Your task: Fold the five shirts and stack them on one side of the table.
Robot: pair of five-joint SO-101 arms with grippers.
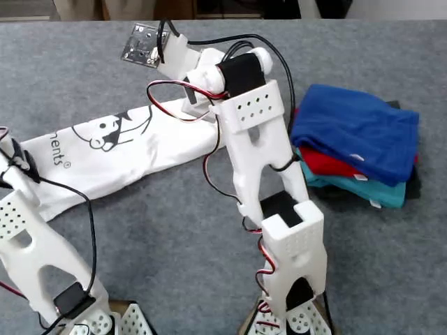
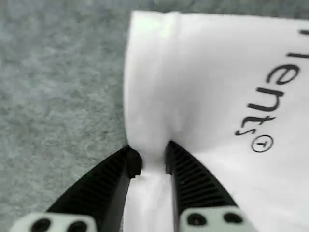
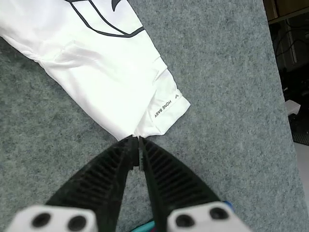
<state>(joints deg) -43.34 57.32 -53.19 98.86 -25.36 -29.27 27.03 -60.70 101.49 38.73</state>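
A white shirt (image 1: pixel 140 146) with black print lies folded into a long strip across the left half of the grey table (image 1: pixel 174 230). My left gripper (image 1: pixel 17 166) is at its left end, shut on a pinched ridge of white shirt (image 2: pixel 217 96) between the fingertips (image 2: pixel 175 157). At the strip's other end my right gripper (image 1: pixel 194 105) is shut high above the corner of the white shirt (image 3: pixel 106 63) next to its label. On the right side sits a stack of folded shirts: blue (image 1: pixel 356 129) on top, then red (image 1: pixel 325 162), teal (image 1: pixel 363 188) and black (image 1: pixel 412 183).
The right arm's white links (image 1: pixel 265 167) stretch up the middle of the table, close beside the stack. Red and black cables (image 1: pixel 209 171) hang along it. The table's edge (image 3: pixel 277 72) runs not far beyond the shirt's corner. Bare grey surface lies in front of the strip.
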